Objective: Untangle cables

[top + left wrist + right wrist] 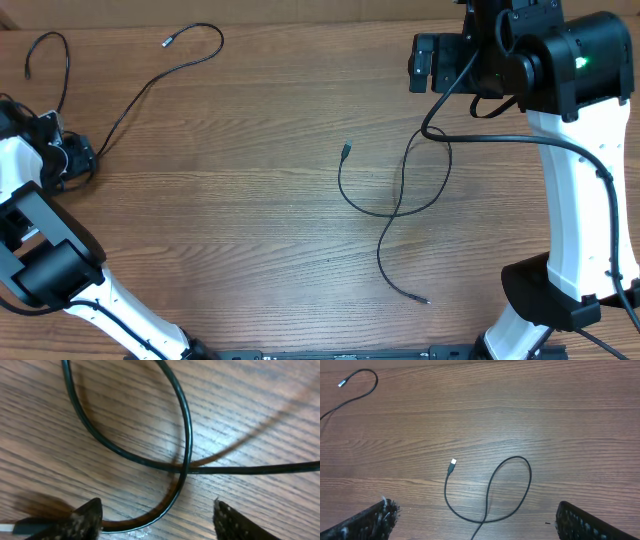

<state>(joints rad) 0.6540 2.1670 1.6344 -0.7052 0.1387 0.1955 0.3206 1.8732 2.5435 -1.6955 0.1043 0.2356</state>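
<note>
cables [400, 212] lie loose on the surface [250, 250], two pieces well apart. nearest us, one thin tip of the looped cable [340, 182] sits at the near right of centre. from there the strand climbs, crosses itself and rounds into an open loop, with its plug [346, 150] pointing away on the loop's left. from the right wrist the same looped cable [529, 477] shows all but its near end, its pale plug [453, 462] flat on the wood, and bare grain all round it. plenty of room here: a broad stretch of wood runs between this loop and the left side.

over on the left, the left arm folds up from the near corner and reaches out by the left edge. the left gripper [82, 158] is down low, right on the long cable [131, 105]. up close, the left gripper [157, 510] has its jaws parted, and a self-crossing curl of the long cable [187, 435] lies between and just ahead of the fingertips [90, 512]. nothing looks pinched.

further out, the long cable runs diagonally away and hooks back near the far edge, silver tip [167, 42] free. another black arc [62, 60] curls in the far left corner; same cord or not, i cannot tell.

far right, the right arm stands tall on its white link. the right gripper [425, 62] hangs high near the far edge, jaws spread wide, empty, looking down at the loop.
</note>
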